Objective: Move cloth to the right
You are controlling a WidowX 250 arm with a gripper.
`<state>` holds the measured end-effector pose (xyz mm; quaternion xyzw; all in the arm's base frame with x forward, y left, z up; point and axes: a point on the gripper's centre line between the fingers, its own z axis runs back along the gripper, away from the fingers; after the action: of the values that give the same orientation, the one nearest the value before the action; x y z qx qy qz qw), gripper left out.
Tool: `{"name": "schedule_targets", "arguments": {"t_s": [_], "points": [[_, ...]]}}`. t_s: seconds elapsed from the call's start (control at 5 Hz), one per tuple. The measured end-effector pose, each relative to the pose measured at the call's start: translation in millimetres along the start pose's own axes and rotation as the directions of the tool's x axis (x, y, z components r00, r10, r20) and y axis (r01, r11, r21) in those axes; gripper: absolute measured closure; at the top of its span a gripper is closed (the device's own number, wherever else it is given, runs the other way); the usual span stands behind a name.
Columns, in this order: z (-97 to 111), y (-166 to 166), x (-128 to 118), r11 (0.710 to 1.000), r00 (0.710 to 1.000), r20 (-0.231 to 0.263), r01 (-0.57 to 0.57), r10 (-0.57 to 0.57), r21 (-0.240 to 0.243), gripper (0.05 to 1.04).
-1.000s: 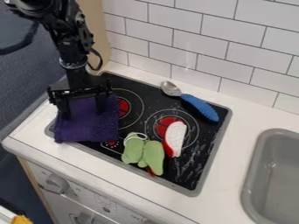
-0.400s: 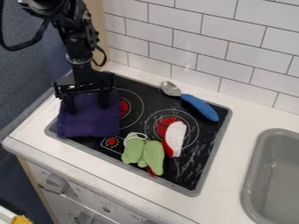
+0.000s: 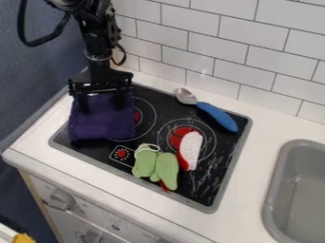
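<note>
Hand state: We see the hand with its two fingers spread wide, their tips down against the cloth. We make out no pinch; whether a fold is caught at either tip we cannot tell.
Cloth: The purple cloth lies directly below the hand, spreading from its fingers toward the front of the cooktop and partly covering the burner ring there.
Spoon: The blue-handled spoon lies well apart from the hand, on its right as we view it, with its bowl end nearer.
Green toy: The green toy is to the right of the hand and closer to us, just beside the red-and-white toy.
Sink: The grey sink is set into the white surface, farthest to the right of the hand.
Step in hand: We judge this to be the shifting step, the cloth being dragged under the fingertips rather than carried. It sits toward the cooktop's left, so we think sideways travel remains.
Next move: We would keep light downward pressure and sweep right, level, along the lane behind the green toy. Too little pressure could let the cloth slip; too low a path could bunch it against the toys.
</note>
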<state>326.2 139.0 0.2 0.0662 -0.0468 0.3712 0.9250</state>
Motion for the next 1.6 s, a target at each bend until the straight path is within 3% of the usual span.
{"name": "schedule_targets", "arguments": {"t_s": [0.4, 0.8, 1.0, 1.6], "points": [[0, -17, 22, 1.000, 1.000, 0.006, 0.004, -0.004, 0.016, 0.083], [-3, -27, 21, 0.999, 1.000, -0.013, 0.006, -0.006, -0.037, 0.083], [-2, -33, 2, 0.999, 0.999, -0.033, 0.014, -0.015, -0.041, 0.085], [8, -72, -56, 0.980, 0.981, -0.045, 0.187, -0.190, -0.072, 0.085]]}}
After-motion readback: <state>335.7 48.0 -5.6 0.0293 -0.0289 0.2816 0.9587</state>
